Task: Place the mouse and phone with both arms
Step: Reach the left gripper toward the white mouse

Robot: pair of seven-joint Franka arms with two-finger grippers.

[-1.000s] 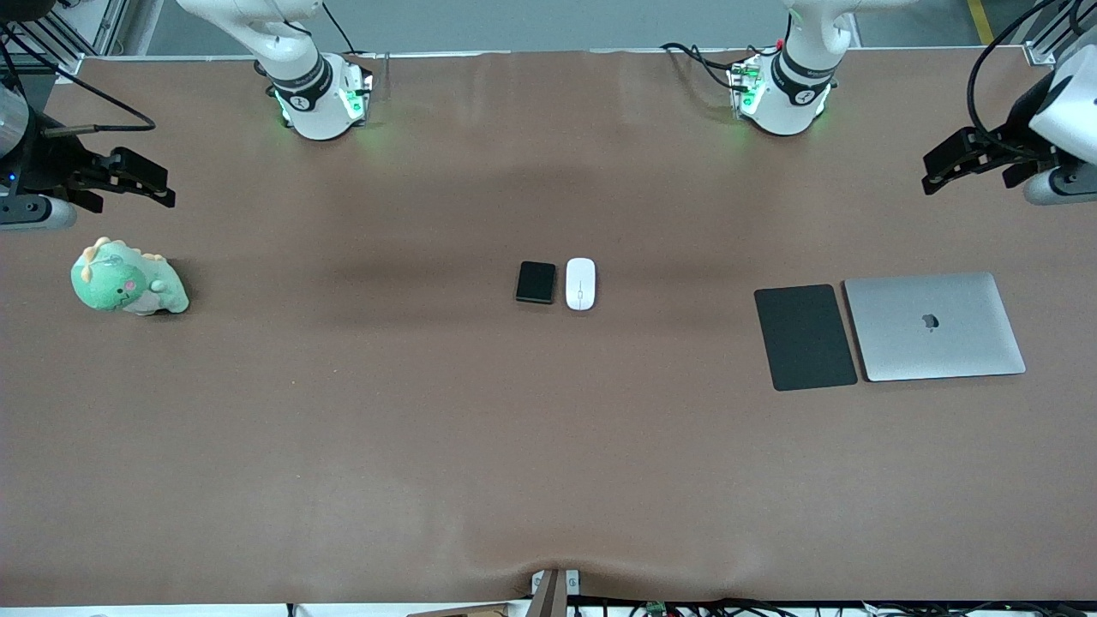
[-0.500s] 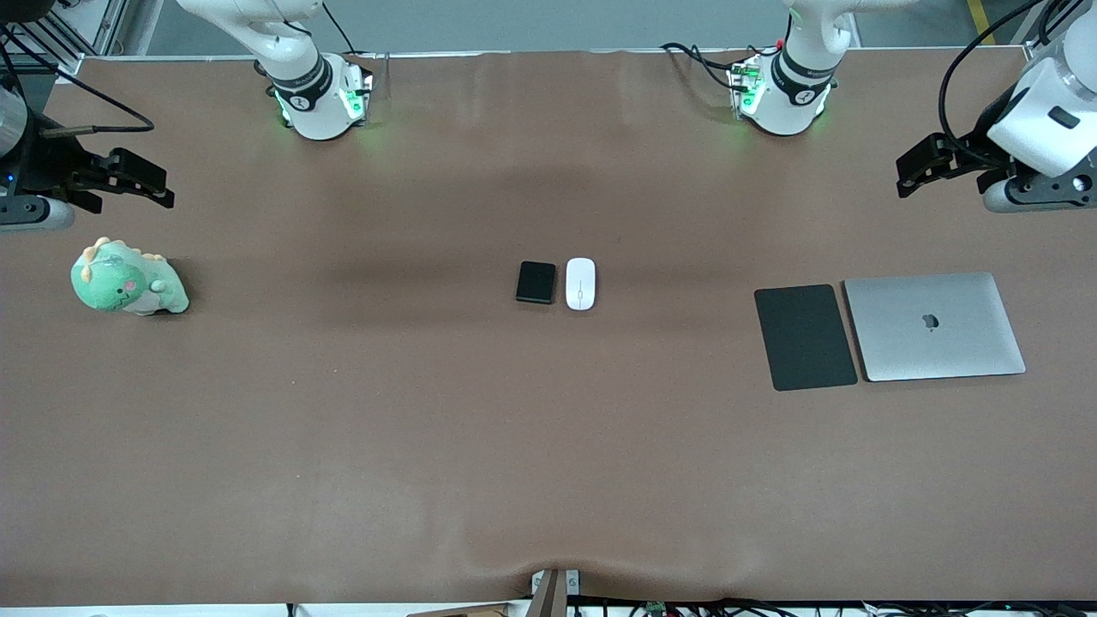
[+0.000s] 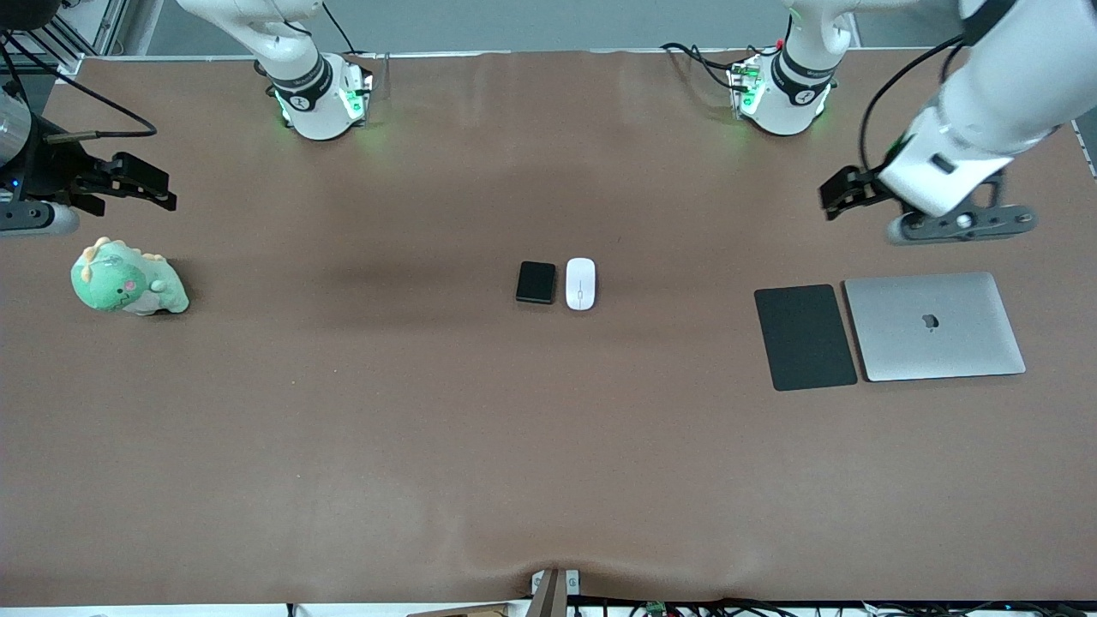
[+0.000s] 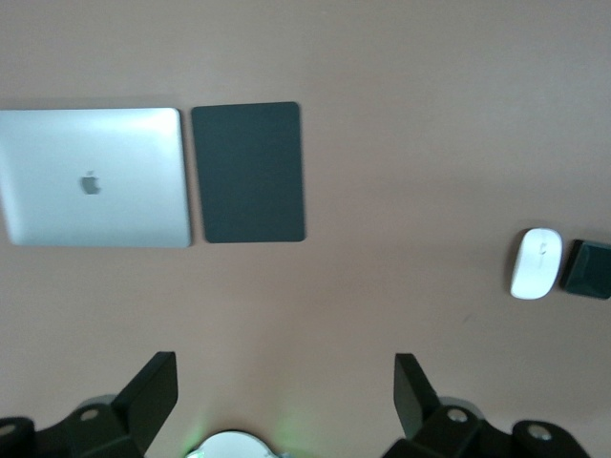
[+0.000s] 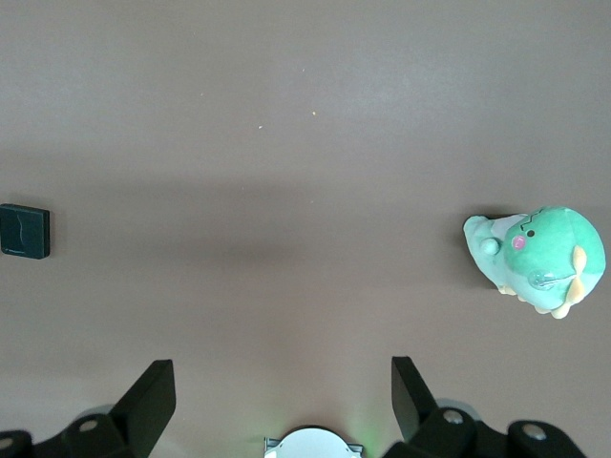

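Presently the phone (image 3: 536, 282) and mouse (image 3: 580, 283) are lying almost touching at mid-table, both grippers (image 3: 844, 190) (image 3: 137, 179) hanging spread and empty, risking one object getting nudged while its neighbour is being grasped.

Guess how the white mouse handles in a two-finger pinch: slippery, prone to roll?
The mouse looks glossy and domed, so fingers may slip on its curved top. It lies low and flat on the table, so rolling seems unlikely. The phone sits close beside it, crowding that flank.
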